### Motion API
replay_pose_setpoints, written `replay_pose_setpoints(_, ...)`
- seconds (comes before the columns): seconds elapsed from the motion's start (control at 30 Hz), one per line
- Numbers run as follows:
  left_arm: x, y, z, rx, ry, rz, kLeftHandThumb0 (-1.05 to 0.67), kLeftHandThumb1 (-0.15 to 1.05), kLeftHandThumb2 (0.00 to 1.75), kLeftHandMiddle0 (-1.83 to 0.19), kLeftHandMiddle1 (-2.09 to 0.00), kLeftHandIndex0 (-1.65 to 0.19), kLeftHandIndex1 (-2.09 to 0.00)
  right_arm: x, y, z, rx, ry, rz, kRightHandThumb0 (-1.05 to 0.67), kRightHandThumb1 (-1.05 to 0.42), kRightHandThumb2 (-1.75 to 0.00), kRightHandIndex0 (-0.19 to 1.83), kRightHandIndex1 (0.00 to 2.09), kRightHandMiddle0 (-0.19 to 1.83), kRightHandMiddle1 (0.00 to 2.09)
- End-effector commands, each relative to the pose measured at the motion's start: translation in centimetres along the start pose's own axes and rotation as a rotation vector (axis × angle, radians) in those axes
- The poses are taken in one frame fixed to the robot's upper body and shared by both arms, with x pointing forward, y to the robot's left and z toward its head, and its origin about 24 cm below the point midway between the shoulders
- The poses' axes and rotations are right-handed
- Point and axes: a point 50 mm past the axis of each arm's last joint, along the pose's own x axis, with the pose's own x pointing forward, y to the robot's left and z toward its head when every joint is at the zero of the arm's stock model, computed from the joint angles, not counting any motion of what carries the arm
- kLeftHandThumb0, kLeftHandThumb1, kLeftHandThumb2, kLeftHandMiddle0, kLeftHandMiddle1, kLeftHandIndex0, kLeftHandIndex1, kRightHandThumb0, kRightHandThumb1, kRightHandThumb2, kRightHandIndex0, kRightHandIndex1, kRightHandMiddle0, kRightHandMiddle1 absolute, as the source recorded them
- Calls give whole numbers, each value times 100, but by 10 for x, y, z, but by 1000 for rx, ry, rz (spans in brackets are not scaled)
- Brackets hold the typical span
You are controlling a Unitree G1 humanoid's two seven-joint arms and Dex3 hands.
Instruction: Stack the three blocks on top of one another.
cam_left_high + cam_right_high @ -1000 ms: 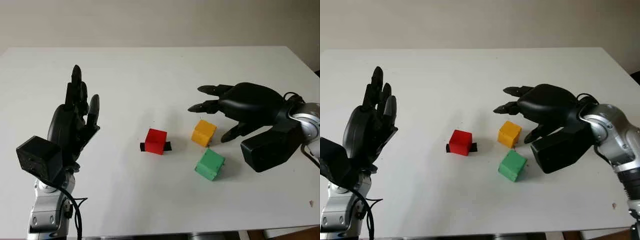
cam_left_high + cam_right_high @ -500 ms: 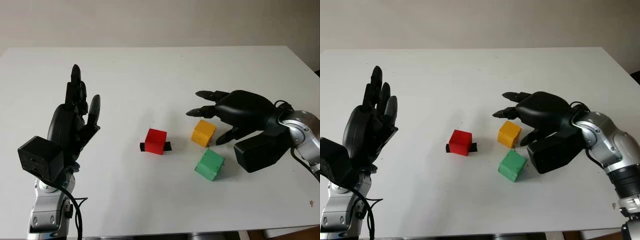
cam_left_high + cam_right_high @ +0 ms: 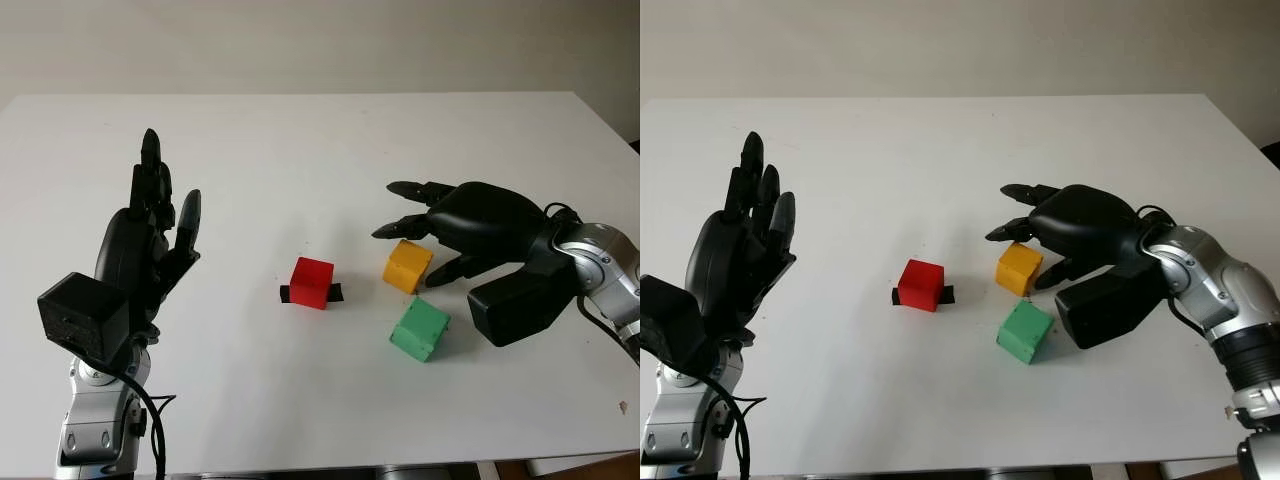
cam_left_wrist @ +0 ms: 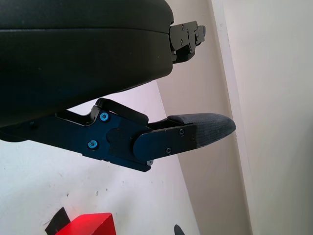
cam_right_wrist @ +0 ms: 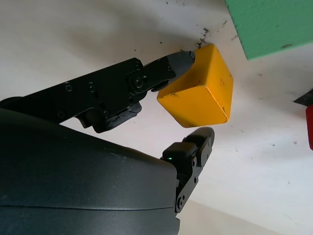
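No readable text, label or number anywhere.

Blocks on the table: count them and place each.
3. The red block sits mid-table on black tape; the yellow block is between the right hand's fingers; the green block lies nearer the robot.

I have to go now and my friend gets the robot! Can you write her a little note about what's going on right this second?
Right hand: around the yellow block, fingers on both sides, one fingertip touching; not lifted.
Left hand: open, raised over the table's left side.
Red block sits mid-table on a black mark; green block lies near the yellow one.
Done: nothing stacked.
Left: all three blocks.
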Motion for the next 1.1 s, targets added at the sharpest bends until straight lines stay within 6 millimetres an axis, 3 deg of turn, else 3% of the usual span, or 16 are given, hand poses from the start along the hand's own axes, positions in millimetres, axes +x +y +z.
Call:
replay_pose_setpoints(0.0, -2, -2, 3, 10, -5, -2, -67, 105, 58, 17, -5, 17, -6, 3, -4, 1, -3, -15, -27, -38, -92, -6, 12, 8, 67, 21)
replay_pose_setpoints(0.07, -2, -2, 2, 16, 4, -2, -68, 105, 58, 14, -6, 14, -7, 2, -3, 1, -1, -20, -42, -37, -92, -6, 15, 8, 74, 27)
replay_pose_setpoints(0.1, -3, -2, 2, 16, 5, -3, -68, 105, 57, 14, -7, 13, -7, 2, -3, 0, 5, -21, -45, -37, -93, -5, 16, 7, 71, 39)
replay_pose_setpoints(0.17, -3, -3, 2, 12, 5, -6, -68, 105, 57, 13, -6, 13, -7, 2, -3, 0, 5, -23, -46, -37, -93, -5, 18, 6, 53, 92)
replay_pose_setpoints(0.27, -3, -3, 1, 7, 2, -15, -67, 105, 57, 15, -5, 15, -6, 2, -3, 0, 2, -24, -40, -38, -93, -5, 19, 6, 46, 115)
replay_pose_setpoints(0.67, -3, -4, 1, 39, 3, -10, -73, 105, 53, 11, -6, 11, -7, -1, -9, -4, 34, -7, -72, -38, -93, -5, 24, 7, 48, 118)
replay_pose_setpoints(1.07, -3, -7, -1, 50, 10, -14, -71, 105, 52, 11, -5, 11, -6, -2, -28, -9, 395, 53, -174, -37, -91, -5, 26, 6, 48, 124)
